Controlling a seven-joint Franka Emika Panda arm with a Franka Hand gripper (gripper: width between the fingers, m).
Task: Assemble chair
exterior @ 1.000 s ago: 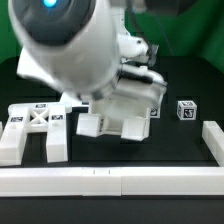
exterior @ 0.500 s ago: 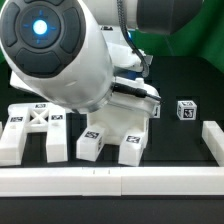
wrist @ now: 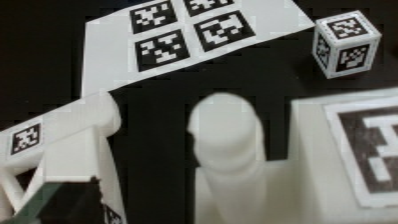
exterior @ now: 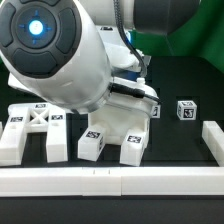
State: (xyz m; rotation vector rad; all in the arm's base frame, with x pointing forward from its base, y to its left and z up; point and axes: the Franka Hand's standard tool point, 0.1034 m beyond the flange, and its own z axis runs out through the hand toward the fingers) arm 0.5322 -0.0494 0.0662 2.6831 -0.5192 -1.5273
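A chunky white chair part [exterior: 112, 138] with two tagged leg ends lies in the middle of the black table, right under my arm. The white X-braced frame [exterior: 35, 125] lies at the exterior view's left. A small tagged white cube [exterior: 186, 110] stands at the right and also shows in the wrist view [wrist: 345, 45]. In the wrist view a rounded white peg-like part [wrist: 231, 140] stands close below the camera, between a white tagged piece [wrist: 365, 140] and another white piece [wrist: 71, 140]. My gripper is hidden behind the arm, and its fingers do not show clearly.
The marker board [wrist: 187, 35] lies beyond the parts in the wrist view. A long white border rail [exterior: 110, 181] runs along the front edge, with a short white block [exterior: 212, 140] at the exterior view's right. My arm's large white body [exterior: 60, 50] blocks the back left.
Since one second ago the arm has swung and the middle chair part has turned and settled, its two tagged ends now showing. My gripper has opened and the arm has shifted slightly left in the last half second.
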